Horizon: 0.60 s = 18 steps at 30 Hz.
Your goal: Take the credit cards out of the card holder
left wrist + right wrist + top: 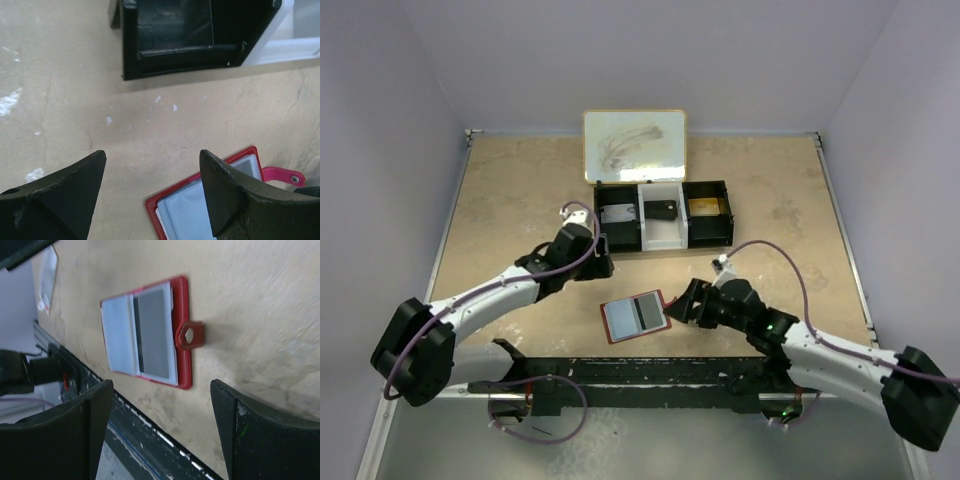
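Card holder [636, 317] — open flat, tab [190, 335] rightward

Robot lab cell, plain pale walls [650, 50], boxed-in beige tabletop [520, 200]

Open tabletop [520, 200] between card holder [636, 318] and tray [715, 238] (right gripper [678, 305] beside the tab [190, 335])
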### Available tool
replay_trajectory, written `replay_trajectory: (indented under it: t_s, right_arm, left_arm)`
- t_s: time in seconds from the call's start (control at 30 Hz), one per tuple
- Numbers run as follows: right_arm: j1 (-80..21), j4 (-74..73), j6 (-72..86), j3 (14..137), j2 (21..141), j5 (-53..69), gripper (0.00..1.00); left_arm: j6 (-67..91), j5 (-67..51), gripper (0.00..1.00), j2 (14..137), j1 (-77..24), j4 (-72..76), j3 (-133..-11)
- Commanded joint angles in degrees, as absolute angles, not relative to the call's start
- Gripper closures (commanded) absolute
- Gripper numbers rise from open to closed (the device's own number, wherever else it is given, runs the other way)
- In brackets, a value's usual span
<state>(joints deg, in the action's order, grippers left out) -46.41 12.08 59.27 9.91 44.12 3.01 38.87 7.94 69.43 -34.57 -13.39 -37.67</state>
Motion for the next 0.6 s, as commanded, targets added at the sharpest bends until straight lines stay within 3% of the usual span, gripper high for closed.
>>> replay_trajectory:
  t_s: [0.0, 0.27, 0.57]
  right_arm:
    - [-52.6, 20.4, 64.2, 12.1, 51.4, 4.8, 0.20]
    - [-62.5, 20.1, 73.4, 13.5, 56.7, -5.6, 0.21]
    - [-63.2, 25.2, 80.6, 10.2, 60.0, -5.9, 0.22]
  left_arm:
    - [41.2, 12.3, 0.27, 72.4, -38.9, -9.2, -39.6]
    - [41.5, 11.6, 0.27, 77.4, -43.3, -6.7, -39.7]
    - [42.9, 8.7, 0.30, 78.2, -45.4, -2.6, -37.6]
